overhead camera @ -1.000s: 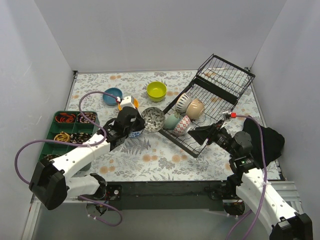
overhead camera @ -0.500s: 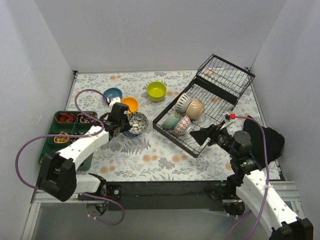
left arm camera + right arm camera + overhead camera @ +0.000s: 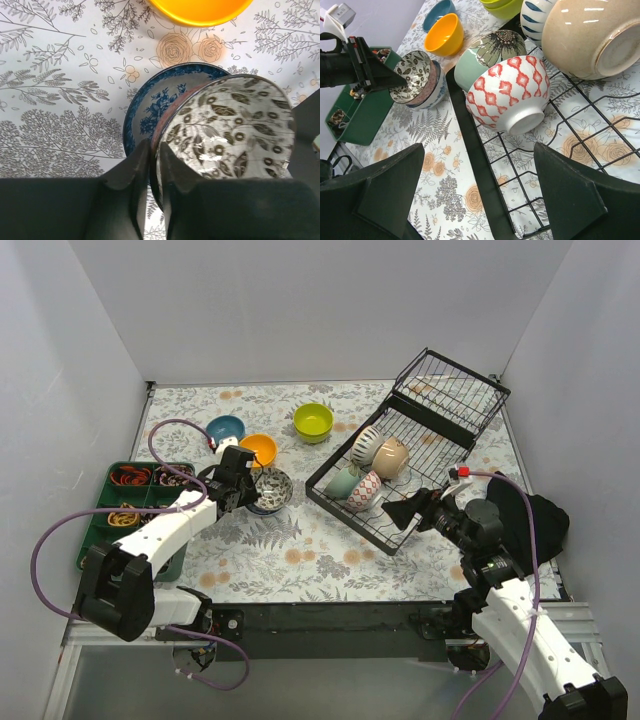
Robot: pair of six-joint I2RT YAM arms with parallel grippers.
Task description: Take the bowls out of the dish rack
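My left gripper [image 3: 243, 487] is shut on the rim of a leaf-patterned bowl [image 3: 273, 486], with one finger inside and one outside. It holds the bowl tilted in a blue-white bowl [image 3: 147, 102] on the table, with its own fingertips [image 3: 154, 150] low in that view. The black dish rack [image 3: 350, 523] holds a pale-green bowl [image 3: 343, 481], a red-white bowl [image 3: 365, 490], a striped bowl [image 3: 368, 443] and a beige bowl [image 3: 391, 456]. Blue [image 3: 226, 429], orange [image 3: 259, 449] and lime [image 3: 313, 421] bowls stand on the table. My right gripper [image 3: 415, 508] is open and empty over the rack's near corner, just short of the red-white bowl [image 3: 507, 92].
A green compartment tray [image 3: 135, 502] with small items lies at the left edge. The rack's raised wire tier [image 3: 450, 390] stands at the back right. A black cloth [image 3: 535, 520] lies at the right wall. Grey walls close in three sides.
My left gripper carried the leaf-patterned bowl leftward from beside the rack and lowered it into the blue-white bowl. The right gripper shifted only slightly.
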